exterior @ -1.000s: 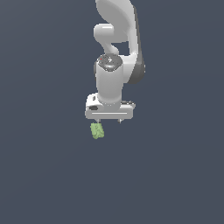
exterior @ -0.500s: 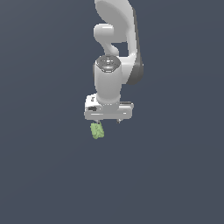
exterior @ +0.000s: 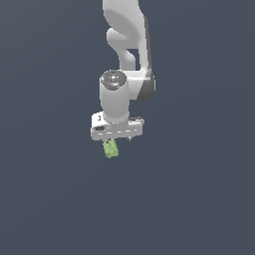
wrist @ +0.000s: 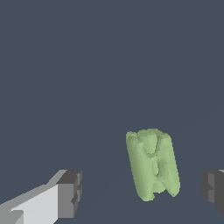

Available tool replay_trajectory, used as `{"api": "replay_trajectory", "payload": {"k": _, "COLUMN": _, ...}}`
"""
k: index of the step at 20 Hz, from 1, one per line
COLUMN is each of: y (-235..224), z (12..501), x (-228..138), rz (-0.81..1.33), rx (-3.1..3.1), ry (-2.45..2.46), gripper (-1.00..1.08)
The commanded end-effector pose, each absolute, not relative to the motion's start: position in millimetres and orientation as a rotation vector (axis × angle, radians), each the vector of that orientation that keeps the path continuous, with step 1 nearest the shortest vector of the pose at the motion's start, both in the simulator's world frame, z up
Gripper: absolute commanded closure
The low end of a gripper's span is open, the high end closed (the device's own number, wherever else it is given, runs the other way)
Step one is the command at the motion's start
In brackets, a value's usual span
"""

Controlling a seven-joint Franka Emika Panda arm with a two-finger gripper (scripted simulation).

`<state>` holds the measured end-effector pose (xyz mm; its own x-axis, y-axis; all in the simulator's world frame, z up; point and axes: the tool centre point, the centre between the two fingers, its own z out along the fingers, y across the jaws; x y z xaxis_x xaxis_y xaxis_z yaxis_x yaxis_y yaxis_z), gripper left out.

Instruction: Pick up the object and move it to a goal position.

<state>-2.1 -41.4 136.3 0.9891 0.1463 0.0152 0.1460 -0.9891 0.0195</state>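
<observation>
End effector (exterior: 117, 135) moved left and a little down in last second, now hovering right above green lumpy object (wrist: 152, 164). Fingers (wrist: 69, 194) wide open, holding nothing. Object lies between them, untouched. Grab not yet started.

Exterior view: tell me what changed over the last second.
The arm sank slightly, bringing the white claw a little nearer the small light-green lumpy object. Nothing was taken hold of or let go: the wrist view shows the claw open, its dark pads apart from the object. The object stayed put.
</observation>
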Motion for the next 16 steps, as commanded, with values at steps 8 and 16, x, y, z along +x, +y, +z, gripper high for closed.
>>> {"api": "replay_trajectory", "payload": {"k": 8, "y": -73, "z": 107, "x": -14, "rz": 0.006, "rx": 3.103, "ry": 0.445, "gripper": -0.92}}
{"api": "replay_trajectory", "payload": {"k": 16, "y": -84, "z": 95, "x": -19, "rz": 0.0, "rx": 3.096, "ry": 0.529, "gripper": -0.92}}
